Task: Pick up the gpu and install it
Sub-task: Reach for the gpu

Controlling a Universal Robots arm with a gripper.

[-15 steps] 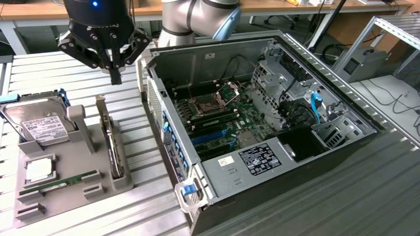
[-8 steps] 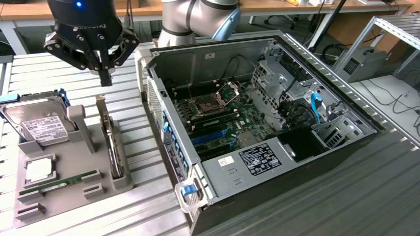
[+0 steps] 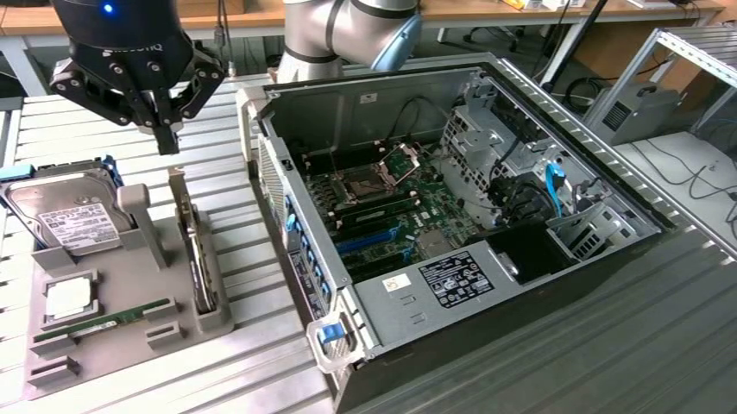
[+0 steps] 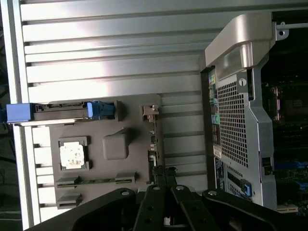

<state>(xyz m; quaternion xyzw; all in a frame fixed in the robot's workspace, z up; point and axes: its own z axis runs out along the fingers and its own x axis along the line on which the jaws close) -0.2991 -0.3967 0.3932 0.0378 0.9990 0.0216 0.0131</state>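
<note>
The gpu is a slim dark card standing on edge in a slot of the grey parts holder, at the exterior view's left. My gripper hangs above the holder's far end, a little beyond the card and apart from it, shut with nothing between its fingers. In the wrist view the shut gripper sits just over the card's thin edge on the holder. The open computer case lies beside the holder with its motherboard exposed.
On the holder lie a silver hard drive in blue brackets, a processor chip and a green memory stick. The ribbed metal table carries everything. Cables and a blue lead lie inside the case. The case's rear grille faces the holder.
</note>
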